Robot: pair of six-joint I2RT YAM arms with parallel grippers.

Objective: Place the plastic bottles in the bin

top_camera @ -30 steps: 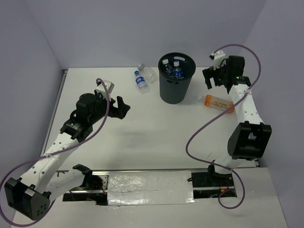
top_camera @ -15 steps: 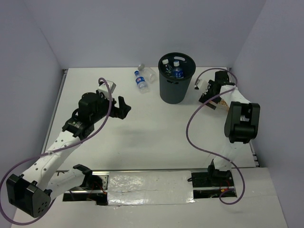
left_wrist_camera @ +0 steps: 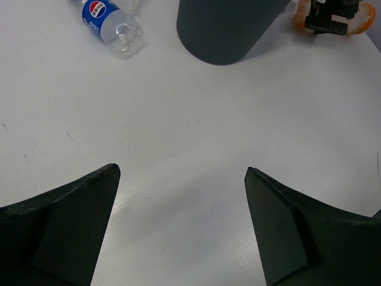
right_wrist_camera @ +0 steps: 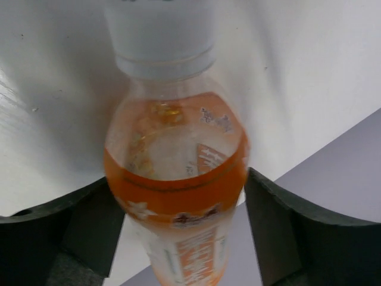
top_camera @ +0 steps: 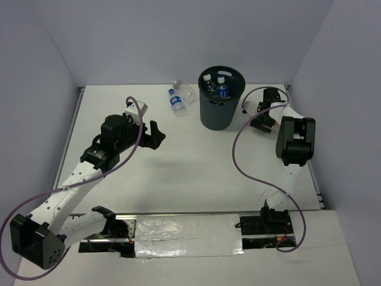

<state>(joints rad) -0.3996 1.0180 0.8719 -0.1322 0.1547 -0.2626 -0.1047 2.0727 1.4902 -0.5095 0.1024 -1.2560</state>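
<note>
A: Orange bottle (right_wrist_camera: pixel 172 149)?
B: Lying on desk (top_camera: pixel 196 173), just right of bin (top_camera: pixel 220 98), cap pointing away from right tool (right_wrist_camera: pixel 180 177). Its long axis runs between the jaws, which flank it. Clamped or not, cannot tell. Left tool (left_wrist_camera: pixel 182 168) gaping, well apart.

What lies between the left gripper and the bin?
Only bare white table, seen in the left wrist view: the open left gripper faces the bin with nothing in the stretch. The blue-label bottle lies off to one side.
</note>
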